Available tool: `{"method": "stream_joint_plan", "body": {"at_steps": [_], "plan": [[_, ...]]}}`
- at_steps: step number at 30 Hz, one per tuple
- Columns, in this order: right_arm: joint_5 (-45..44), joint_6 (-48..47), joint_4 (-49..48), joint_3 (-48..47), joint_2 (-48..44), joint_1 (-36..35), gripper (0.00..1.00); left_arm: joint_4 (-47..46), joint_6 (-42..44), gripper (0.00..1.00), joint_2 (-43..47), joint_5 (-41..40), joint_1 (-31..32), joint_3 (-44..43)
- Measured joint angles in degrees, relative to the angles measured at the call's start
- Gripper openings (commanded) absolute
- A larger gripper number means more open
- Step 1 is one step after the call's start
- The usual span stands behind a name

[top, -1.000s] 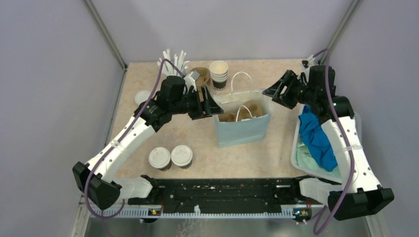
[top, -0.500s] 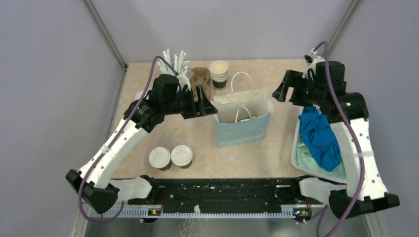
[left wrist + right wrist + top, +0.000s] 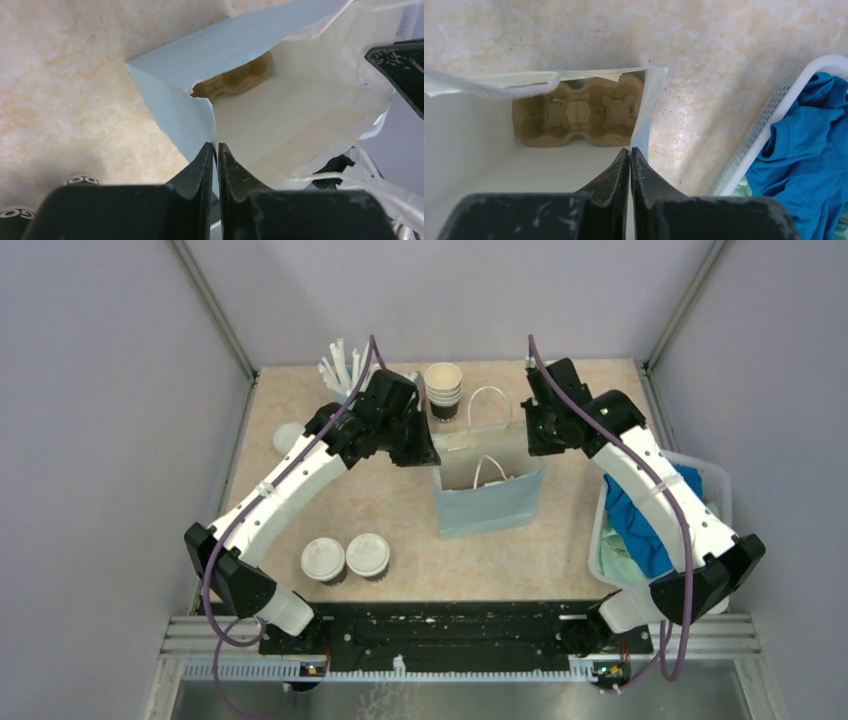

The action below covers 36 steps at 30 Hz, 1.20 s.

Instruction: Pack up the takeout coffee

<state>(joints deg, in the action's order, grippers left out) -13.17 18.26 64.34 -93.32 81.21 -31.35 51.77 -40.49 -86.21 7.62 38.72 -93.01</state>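
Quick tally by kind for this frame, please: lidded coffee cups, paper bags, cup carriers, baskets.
Lidded coffee cups: 2
Paper bag: 1
Cardboard cup carrier, inside the bag: 1
White basket: 1
Total: 5

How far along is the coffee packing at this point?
Done: the carrier lies at the bottom of the bag. In hand: the left pincer and right pincer each pinch the bag's rim, on opposite sides. Left: both lidded cups stand on the table, outside the bag.
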Motion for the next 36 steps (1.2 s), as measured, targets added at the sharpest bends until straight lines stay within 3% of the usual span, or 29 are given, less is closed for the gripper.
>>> {"method": "stream_joint_plan", "body": {"at_steps": [1, 12, 17, 18, 20, 23, 26, 31, 36], "plan": [[-1.3, 0.2, 0.9, -1.4, 0.7, -0.5, 0.00, 1.4, 0.4, 0.00, -0.5, -0.9, 0.2, -1.5], [-5.3, 1.8, 12.2, -25.3, 5.5, -3.1, 0.00, 10.0, 3.6, 0.00, -5.3, -4.9, 0.4, -23.9], [-3.9, 3.3, 15.5, -33.6, 6.4, -3.1, 0.00, 10.6, 3.0, 0.00, -5.3, -4.0, 0.4, -28.2], [-3.5, 3.6, 15.6, -33.1, 6.0, -3.1, 0.00, 10.7, 2.9, 0.05, -5.3, -4.0, 0.4, -28.2], [-3.3, 3.9, 14.2, -29.5, 4.7, -3.1, 0.25, 10.5, 3.0, 0.36, -5.2, -3.8, 0.4, -27.3], [-3.5, 4.1, 8.9, -14.0, -0.5, -3.1, 0.51, 7.9, 3.2, 0.57, -2.8, -3.3, -0.1, -17.9], [-3.6, 3.8, 9.3, -3.5, -1.8, -3.0, 0.63, 8.8, 4.6, 0.79, -1.7, -1.6, -1.6, -10.8], [-3.7, 3.0, 10.6, -6.9, -1.6, -3.0, 0.72, 9.8, 7.8, 0.92, 2.1, -2.5, -3.8, -9.6], [-2.6, 3.5, 13.0, -20.5, -1.7, -4.6, 0.85, 10.1, 8.8, 0.97, 12.2, -4.3, -3.7, -12.3]]}}
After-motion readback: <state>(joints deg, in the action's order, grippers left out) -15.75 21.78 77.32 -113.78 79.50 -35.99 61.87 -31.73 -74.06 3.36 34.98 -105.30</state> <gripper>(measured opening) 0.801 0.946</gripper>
